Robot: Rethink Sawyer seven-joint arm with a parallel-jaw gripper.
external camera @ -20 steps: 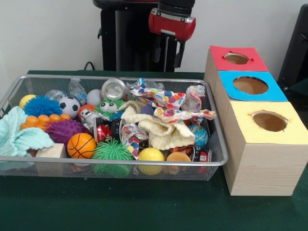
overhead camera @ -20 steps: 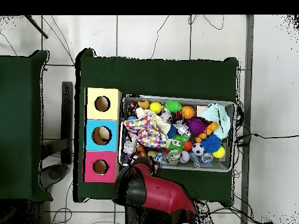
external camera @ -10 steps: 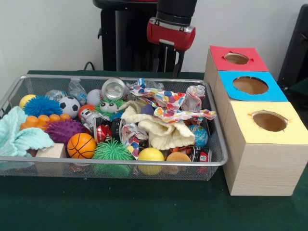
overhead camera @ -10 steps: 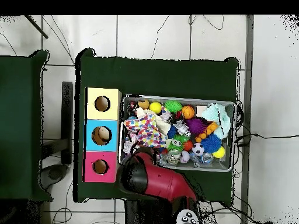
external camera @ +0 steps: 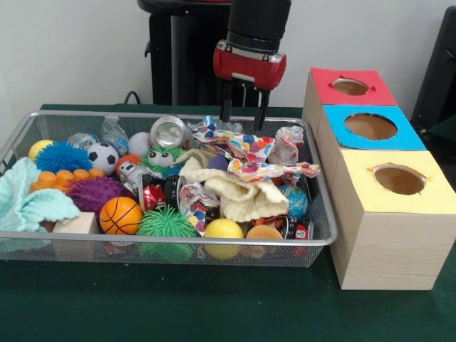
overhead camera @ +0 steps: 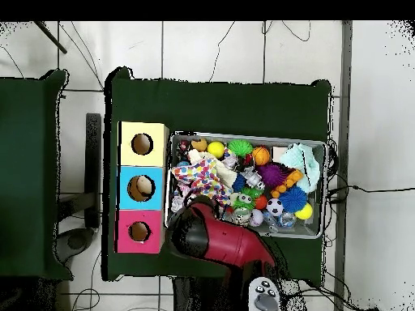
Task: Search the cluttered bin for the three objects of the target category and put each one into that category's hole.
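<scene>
A wire bin (external camera: 324, 241) holds mixed clutter: a polka-dot cloth (external camera: 242, 146), a cream cloth (external camera: 239, 194), a silver can (external camera: 169, 131), a basketball (external camera: 120, 215), a soccer ball (external camera: 104, 157), spiky balls and a yellow ball (external camera: 224, 229). To the right stand three boxes with a red hole (external camera: 350, 86), a blue hole (external camera: 370, 126) and a yellow hole (external camera: 399, 179). My gripper (external camera: 243, 122) hangs open and empty over the bin's back rim, just above the polka-dot cloth. In the overhead view the red arm (overhead camera: 219, 243) hides the fingers.
A teal cloth (external camera: 28, 203) and a wood block (external camera: 75, 224) fill the bin's left corner. A crumpled wrapper (external camera: 288, 142) lies in the bin near the boxes. The boxes (overhead camera: 142, 188) stand flush against the bin's side. Green cloth covers the table (external camera: 214, 306).
The gripper has come down and slightly left, from above the bin's back edge to just over the polka-dot cloth. It stays open. The clutter has not moved.
</scene>
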